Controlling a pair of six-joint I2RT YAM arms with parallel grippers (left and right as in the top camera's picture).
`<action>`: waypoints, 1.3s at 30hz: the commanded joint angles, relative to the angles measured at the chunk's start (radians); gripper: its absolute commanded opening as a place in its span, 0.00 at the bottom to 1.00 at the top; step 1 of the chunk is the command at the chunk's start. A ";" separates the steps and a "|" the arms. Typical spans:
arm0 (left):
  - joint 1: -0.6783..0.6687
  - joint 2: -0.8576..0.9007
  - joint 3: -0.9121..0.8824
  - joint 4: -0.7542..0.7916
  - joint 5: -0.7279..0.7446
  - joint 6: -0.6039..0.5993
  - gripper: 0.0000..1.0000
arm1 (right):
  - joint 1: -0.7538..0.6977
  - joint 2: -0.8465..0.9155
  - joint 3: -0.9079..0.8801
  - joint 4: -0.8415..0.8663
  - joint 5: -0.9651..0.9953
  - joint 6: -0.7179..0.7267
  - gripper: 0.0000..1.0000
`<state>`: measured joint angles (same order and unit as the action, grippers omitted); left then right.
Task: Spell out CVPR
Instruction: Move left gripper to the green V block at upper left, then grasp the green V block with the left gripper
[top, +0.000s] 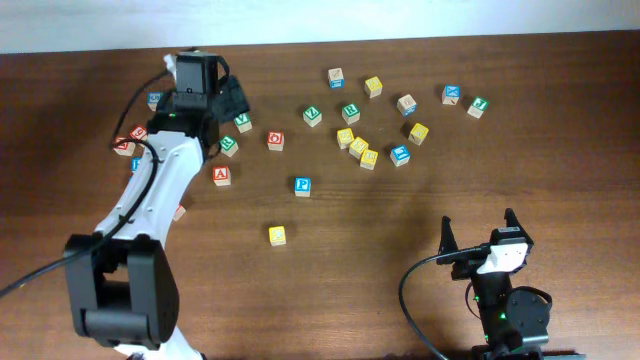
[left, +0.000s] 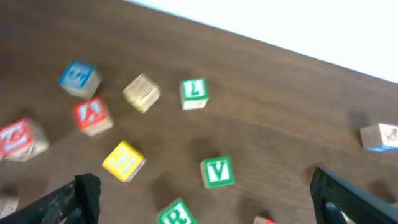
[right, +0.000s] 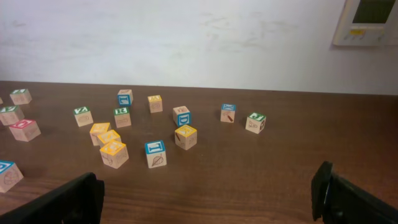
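The overhead camera looks down at a slant on the whole counter (top: 400, 220) from well above. The left wrist camera hangs close over the far left part, tilted down and forward (its own fingers (left: 71, 199) frame the lower corners). It shares the green V block (left: 217, 172) with the overhead. The right wrist camera sits low at the near edge, almost level, facing the wall (right: 186, 37).

Robotics lab, likely. Left arm (top: 150, 200) and right arm (top: 505, 300) fixed at dark wood table (right: 280, 155); bare white wall (right: 186, 43); thermostat-type panel (right: 371, 22) far right.
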<state>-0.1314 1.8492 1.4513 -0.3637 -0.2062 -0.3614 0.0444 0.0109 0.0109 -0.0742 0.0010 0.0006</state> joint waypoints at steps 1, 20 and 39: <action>-0.011 0.045 0.056 -0.019 0.060 0.141 0.99 | -0.006 -0.007 -0.005 -0.007 0.008 0.007 0.98; -0.024 0.381 0.385 -0.245 0.134 -0.140 0.93 | -0.006 -0.007 -0.005 -0.007 0.008 0.007 0.98; -0.043 0.502 0.385 -0.227 -0.009 -0.139 0.46 | -0.006 -0.007 -0.005 -0.007 0.008 0.007 0.98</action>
<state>-0.1776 2.3436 1.8271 -0.5938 -0.1928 -0.4980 0.0444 0.0109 0.0109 -0.0742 0.0006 0.0010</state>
